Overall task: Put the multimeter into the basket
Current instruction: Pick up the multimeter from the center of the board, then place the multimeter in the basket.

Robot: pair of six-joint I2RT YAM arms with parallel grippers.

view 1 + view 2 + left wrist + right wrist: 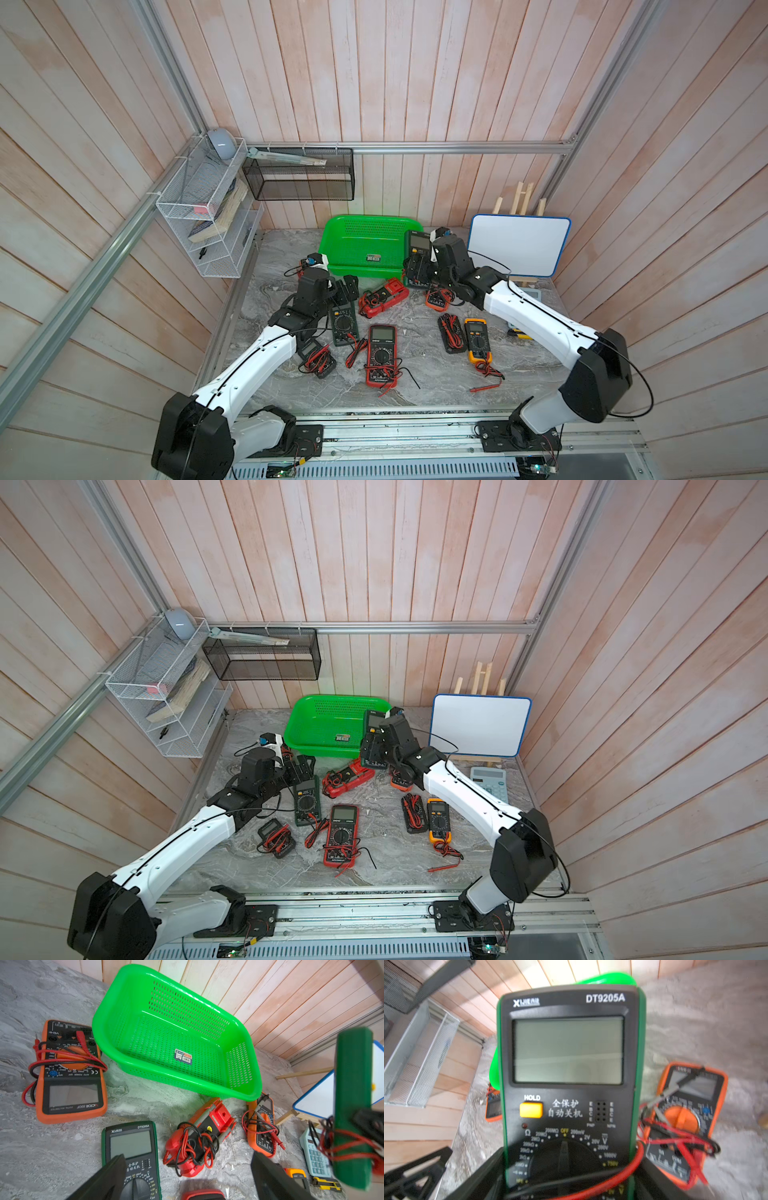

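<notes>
step: right end effector (417, 272) pinches green-cased black multimeter (568, 1093) | advice: clear bright green perforated plastic basket (365, 227) rim, lower, release | left end effector (348, 289) spread

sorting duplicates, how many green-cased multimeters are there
2. The held green multimeter is held upright in the right gripper near the basket's right end; the second green multimeter lies flat on the table by the open left gripper. The arms could hide another.

"DT9205A" and "HOLD" on green-cased multimeter (566, 1049)
</notes>
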